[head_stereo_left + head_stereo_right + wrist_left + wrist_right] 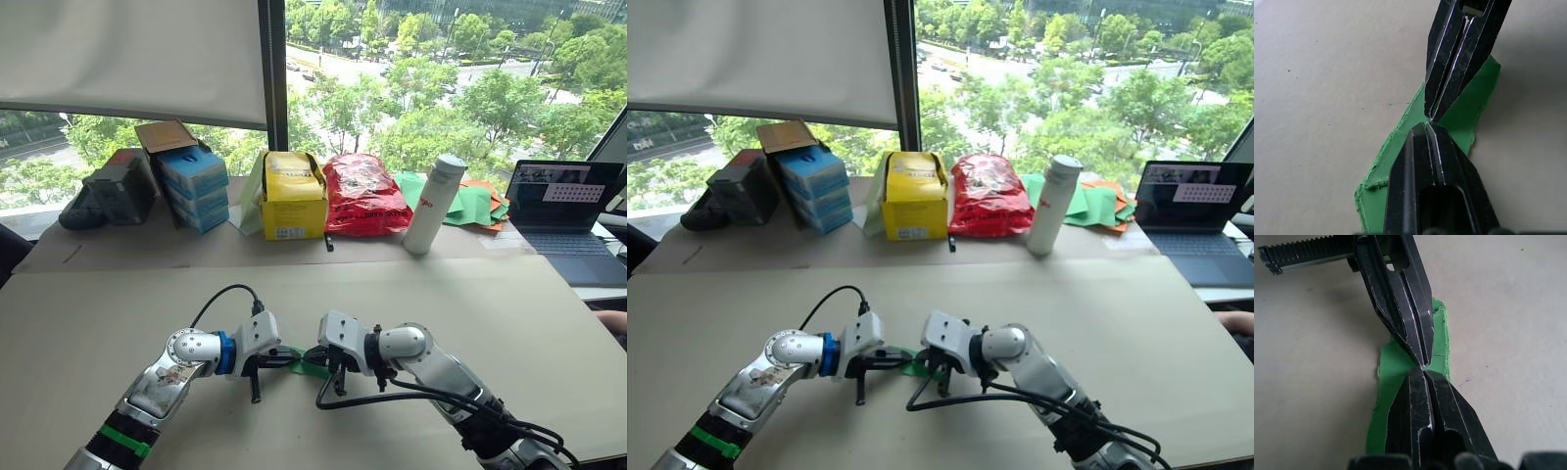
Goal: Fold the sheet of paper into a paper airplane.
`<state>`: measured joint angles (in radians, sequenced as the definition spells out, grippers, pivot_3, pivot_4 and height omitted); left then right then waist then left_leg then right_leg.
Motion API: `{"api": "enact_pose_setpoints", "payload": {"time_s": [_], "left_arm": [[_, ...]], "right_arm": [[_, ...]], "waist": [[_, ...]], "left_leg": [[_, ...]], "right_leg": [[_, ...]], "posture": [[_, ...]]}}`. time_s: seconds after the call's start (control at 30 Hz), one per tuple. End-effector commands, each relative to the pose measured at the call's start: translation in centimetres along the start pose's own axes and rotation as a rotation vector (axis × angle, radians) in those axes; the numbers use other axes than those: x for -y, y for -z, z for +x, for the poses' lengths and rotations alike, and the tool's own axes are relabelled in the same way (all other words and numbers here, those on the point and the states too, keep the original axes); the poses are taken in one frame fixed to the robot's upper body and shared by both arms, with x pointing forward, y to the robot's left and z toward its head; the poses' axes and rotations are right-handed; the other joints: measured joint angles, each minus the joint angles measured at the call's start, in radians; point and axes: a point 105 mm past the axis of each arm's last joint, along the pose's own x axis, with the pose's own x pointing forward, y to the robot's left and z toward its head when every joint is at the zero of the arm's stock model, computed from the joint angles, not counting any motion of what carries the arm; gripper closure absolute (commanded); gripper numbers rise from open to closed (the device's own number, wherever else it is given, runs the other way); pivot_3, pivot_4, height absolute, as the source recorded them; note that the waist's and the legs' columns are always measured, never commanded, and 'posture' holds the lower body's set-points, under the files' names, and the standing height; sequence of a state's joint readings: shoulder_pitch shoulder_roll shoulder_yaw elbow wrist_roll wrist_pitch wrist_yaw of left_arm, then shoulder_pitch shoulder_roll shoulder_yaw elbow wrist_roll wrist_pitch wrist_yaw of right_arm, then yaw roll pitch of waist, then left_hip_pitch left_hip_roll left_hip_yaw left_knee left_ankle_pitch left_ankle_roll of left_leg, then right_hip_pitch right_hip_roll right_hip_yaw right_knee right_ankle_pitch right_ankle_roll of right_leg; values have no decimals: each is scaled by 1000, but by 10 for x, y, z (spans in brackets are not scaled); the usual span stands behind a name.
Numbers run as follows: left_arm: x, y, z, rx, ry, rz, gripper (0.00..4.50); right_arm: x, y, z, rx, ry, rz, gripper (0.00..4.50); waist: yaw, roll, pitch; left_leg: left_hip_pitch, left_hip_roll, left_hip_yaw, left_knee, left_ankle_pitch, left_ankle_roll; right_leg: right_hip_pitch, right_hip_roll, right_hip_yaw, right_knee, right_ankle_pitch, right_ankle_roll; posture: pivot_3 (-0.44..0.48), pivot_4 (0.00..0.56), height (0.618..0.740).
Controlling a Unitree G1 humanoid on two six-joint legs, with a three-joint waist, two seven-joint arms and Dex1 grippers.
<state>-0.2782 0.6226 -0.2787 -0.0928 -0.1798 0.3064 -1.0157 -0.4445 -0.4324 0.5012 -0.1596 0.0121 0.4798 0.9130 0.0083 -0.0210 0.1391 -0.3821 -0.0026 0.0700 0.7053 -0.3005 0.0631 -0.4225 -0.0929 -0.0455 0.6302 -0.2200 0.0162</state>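
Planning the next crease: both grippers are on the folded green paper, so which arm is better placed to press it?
Neither clearly. The left gripper and right gripper meet tip to tip over the sheet of paper, both shut, equally close. By a hair, right: its arm reaches in more freely.

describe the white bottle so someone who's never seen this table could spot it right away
Look along the back of the table, under the window, at the row of packages. The white bottle stands upright right of the red bag and left of the laptop. It is the only tall white cylinder there.
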Motion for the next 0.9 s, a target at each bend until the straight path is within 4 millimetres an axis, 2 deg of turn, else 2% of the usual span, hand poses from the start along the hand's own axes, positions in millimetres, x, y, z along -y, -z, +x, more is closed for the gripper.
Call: {"api": "enact_pose_setpoints", "payload": {"time_s": [0.03,0.23,0.4,0.73,0.9], "left_arm": [[1,13,1,-60,-16,-21,4500],[2,13,3,-63,-12,-14,4500],[0,12,3,-66,-17,-12,4500],[-5,18,4,-97,-36,-18,4500],[-1,24,4,-115,-26,-25,4500]], "right_arm": [[7,10,0,-60,38,21,4460],[14,18,2,-92,68,77,4460],[11,25,2,-133,55,82,4460],[-5,74,-7,-349,15,153,4460],[-5,85,-13,-376,20,162,4460]], "waist": [[0,0,0],[-1,0,0],[-1,1,-1],[4,4,-7],[7,8,-13]], "left_leg": [[0,0,0,0,0,0],[2,0,0,0,0,0],[3,0,0,0,0,0],[7,0,0,0,-1,2],[10,0,-1,-1,-2,3]], "right_leg": [[0,0,0,0,0,0],[1,0,0,0,0,0],[2,0,1,1,0,0],[4,-3,0,-1,0,0],[6,-6,1,-3,0,0]], "posture": [[0,150,740],[0,150,740],[0,150,740],[0,150,740],[0,150,740]]}}
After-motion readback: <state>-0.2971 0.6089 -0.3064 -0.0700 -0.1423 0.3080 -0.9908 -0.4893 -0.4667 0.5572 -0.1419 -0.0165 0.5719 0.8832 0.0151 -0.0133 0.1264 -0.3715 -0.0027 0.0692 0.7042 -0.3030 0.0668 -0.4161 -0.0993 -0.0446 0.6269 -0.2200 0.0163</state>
